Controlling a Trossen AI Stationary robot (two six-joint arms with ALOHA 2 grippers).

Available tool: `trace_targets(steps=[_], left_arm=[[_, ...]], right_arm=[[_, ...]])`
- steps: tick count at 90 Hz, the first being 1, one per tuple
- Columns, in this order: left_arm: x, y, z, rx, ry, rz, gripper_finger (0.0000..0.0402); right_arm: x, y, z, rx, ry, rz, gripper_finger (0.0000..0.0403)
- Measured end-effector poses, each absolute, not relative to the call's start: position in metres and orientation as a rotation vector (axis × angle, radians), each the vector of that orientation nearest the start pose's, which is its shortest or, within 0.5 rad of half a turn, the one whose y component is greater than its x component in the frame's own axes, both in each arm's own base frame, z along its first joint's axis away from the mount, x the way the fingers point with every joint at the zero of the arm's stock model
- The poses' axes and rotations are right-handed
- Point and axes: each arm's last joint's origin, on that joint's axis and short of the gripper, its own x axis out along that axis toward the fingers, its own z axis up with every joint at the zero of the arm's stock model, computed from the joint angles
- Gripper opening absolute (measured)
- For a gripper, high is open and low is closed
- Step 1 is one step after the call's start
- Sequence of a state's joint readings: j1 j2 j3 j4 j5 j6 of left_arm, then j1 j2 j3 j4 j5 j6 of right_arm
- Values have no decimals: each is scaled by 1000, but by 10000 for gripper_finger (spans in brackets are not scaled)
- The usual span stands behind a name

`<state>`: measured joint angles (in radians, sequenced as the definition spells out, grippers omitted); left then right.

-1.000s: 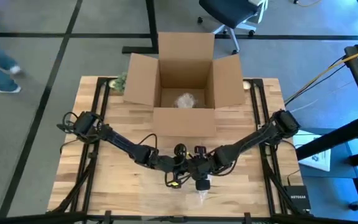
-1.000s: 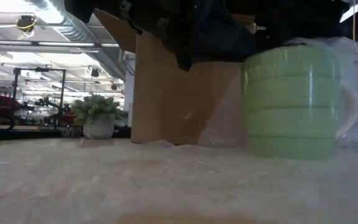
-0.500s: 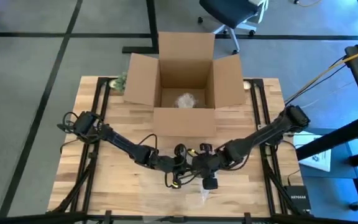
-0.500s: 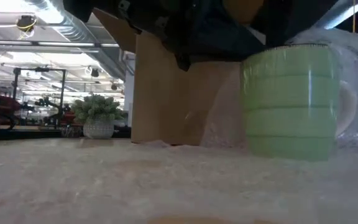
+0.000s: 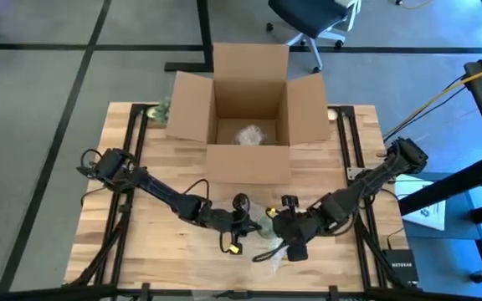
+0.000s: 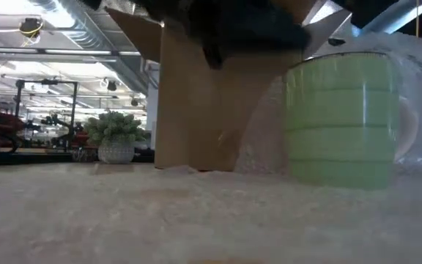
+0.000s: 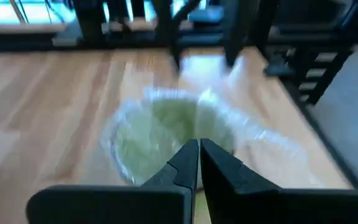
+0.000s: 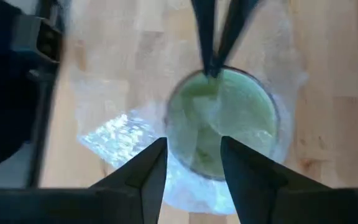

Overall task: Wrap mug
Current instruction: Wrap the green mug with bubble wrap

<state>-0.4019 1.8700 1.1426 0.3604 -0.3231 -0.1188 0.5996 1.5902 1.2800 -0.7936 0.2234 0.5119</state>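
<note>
Open brown cardboard box point(image 5: 249, 121) sits behind the pale green ceramic mug point(image 6: 341, 119), which stands on clear bubble wrap point(image 8: 114, 134). Left gripper point(image 7: 198, 163) is pinched closed at the mug's rim, probably on wrap. Right gripper point(image 8: 193, 163) hangs spread above, empty. A tug could tip the mug.

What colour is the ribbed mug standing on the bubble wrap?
Pale green mug; the low view shows it best.

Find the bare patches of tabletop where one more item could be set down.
Free: wood left of the cardboard box, and wood right of the right gripper. Crowded: the front middle, where the left gripper, green mug and bubble wrap bunch together.
</note>
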Motion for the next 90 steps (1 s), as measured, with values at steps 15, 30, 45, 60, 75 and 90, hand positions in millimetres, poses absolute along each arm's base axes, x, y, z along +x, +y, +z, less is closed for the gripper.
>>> trace_targets(steps=[15,30,45,60,75,90], left_arm=[[367,-152,228,12,358,-64,0],[333,-162,237,-30,570,-72,0],[290,-185,225,-69,873,-109,0],[265,-203,212,-178,1022,-78,16],[256,-203,200,-311,1088,13,70],[250,-203,192,-348,1085,69,125]], right_arm=[[262,182,264,16,1037,20,138],[253,195,265,70,994,-48,138],[238,213,266,84,945,-62,138],[226,228,269,35,819,-104,138],[220,237,266,-49,730,-157,138],[220,237,262,-96,740,-164,138]])
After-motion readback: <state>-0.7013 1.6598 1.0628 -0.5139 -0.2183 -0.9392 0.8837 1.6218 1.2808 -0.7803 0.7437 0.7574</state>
